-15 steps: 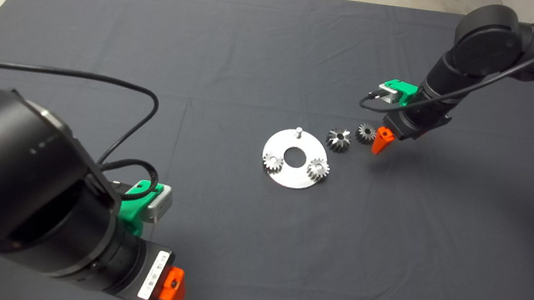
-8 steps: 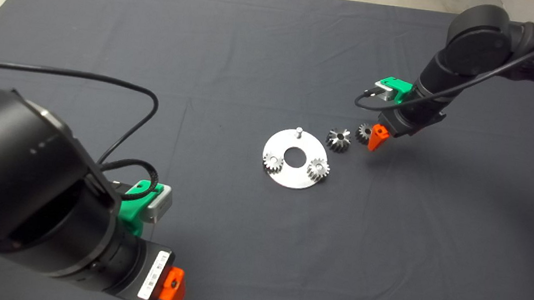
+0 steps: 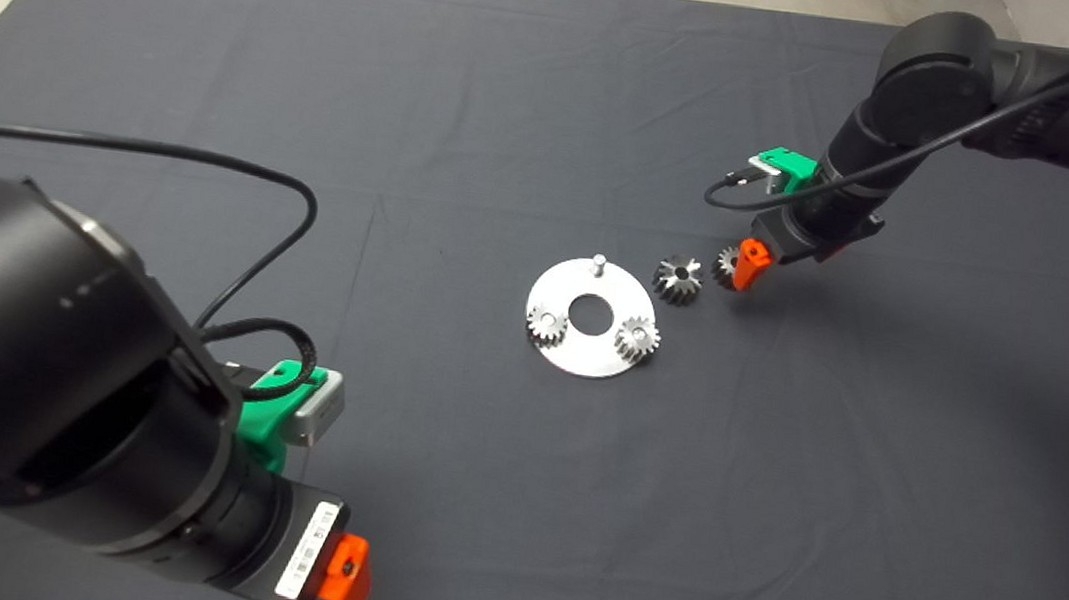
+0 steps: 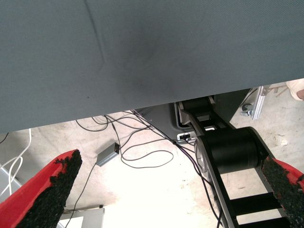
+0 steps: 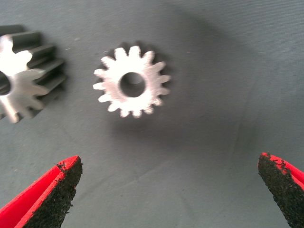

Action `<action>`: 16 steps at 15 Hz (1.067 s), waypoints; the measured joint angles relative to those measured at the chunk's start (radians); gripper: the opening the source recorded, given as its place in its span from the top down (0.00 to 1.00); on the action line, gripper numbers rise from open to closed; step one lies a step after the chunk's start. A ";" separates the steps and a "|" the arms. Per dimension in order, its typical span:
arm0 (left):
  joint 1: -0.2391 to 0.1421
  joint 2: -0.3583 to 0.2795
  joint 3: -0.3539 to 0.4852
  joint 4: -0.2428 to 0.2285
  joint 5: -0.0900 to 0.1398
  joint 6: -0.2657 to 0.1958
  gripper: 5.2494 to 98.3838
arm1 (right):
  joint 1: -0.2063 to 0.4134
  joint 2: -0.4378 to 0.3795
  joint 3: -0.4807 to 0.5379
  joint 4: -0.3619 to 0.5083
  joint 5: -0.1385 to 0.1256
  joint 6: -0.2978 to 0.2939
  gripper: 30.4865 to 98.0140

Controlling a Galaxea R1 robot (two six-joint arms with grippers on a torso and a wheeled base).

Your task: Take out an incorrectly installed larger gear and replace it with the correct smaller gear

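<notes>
Right pincer, wide open and empty, has edged closer over the small grey fine-toothed steel gear, mid-counter toward the right edge beside the shiny broad-toothed larger gear; pickup looks imminent. Left pincer open, idle at the near-left corner.

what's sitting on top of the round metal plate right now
On the round metal plate: two small fine-toothed gears, one on the left and one on the right of its centre hole, plus a bare pin at the far edge. What lies under the gears is covered.
</notes>
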 measured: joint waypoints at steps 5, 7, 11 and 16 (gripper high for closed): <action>0.000 0.000 0.000 0.000 0.000 0.000 0.00 | 0.000 0.005 -0.035 -0.006 0.000 -0.004 0.00; 0.000 0.000 0.000 0.000 0.000 0.000 0.00 | -0.008 0.008 -0.044 -0.007 0.000 -0.005 0.00; 0.000 0.000 0.000 0.000 0.000 0.000 0.00 | -0.034 0.011 -0.059 -0.007 0.005 -0.005 0.00; 0.000 0.000 0.000 0.000 0.000 0.000 0.00 | -0.033 0.011 -0.080 -0.009 0.050 -0.005 0.00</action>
